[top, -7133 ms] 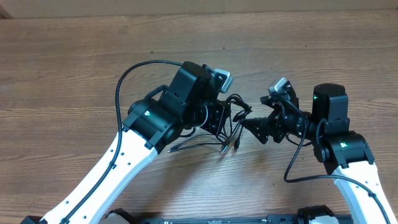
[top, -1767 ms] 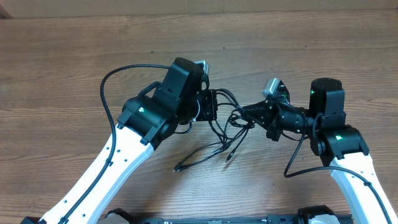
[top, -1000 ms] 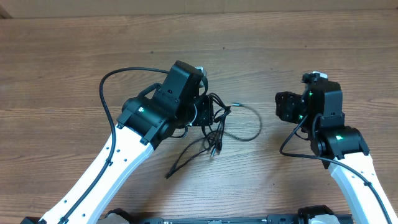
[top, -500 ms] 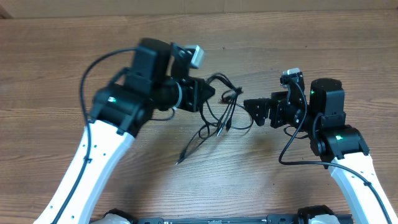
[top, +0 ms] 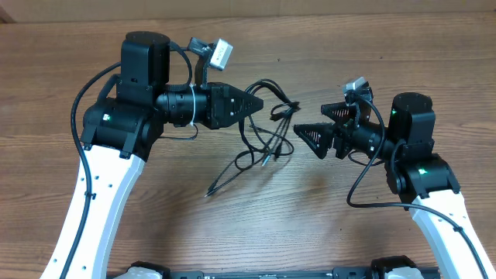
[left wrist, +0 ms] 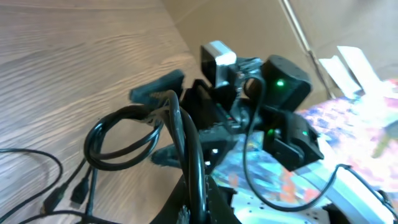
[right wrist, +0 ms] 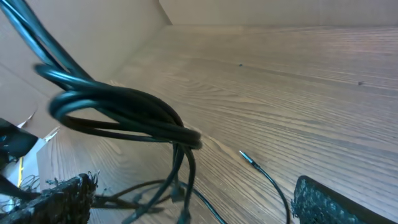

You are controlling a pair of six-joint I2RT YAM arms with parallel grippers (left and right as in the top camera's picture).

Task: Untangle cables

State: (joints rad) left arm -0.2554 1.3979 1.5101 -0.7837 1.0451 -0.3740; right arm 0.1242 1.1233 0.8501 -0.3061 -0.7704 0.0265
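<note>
Overhead view, and we start at the left: the left hand (top: 253, 103) reaches in toward the middle, pressed together on the cables (top: 273, 116), pinching the bundle right at its tip. The left wrist view backs that up, with the black cords running straight down into the grip at the bottom of the picture and a loop standing out ahead of it.

Moving along, we see the bundle held up off the desk (top: 387, 46) in the gap between the two hands. Its loose tails hang down and away toward the lower left, where the plug ends (top: 267, 159) hang above the wood.

Now to the right: the right hand (top: 319, 125) is spread wide and grips nothing. From its wrist camera we see both fingers (right wrist: 59, 199) at the bottom corners, with the knotted loop hanging ahead and a little to the left between them, not touching either one.

Here is what we think the next move turns on. The bundle lies just left of the right hand, close off its open fingertips. The loop's long axis runs roughly left to right, in line with the two hands. The right hand is the free one and it is near, so we judge it would need only a short reach leftward to close on a strand and pull away from the left hand's pinch. The risk, as we read it, is catching the whole loop and not a single cord.
</note>
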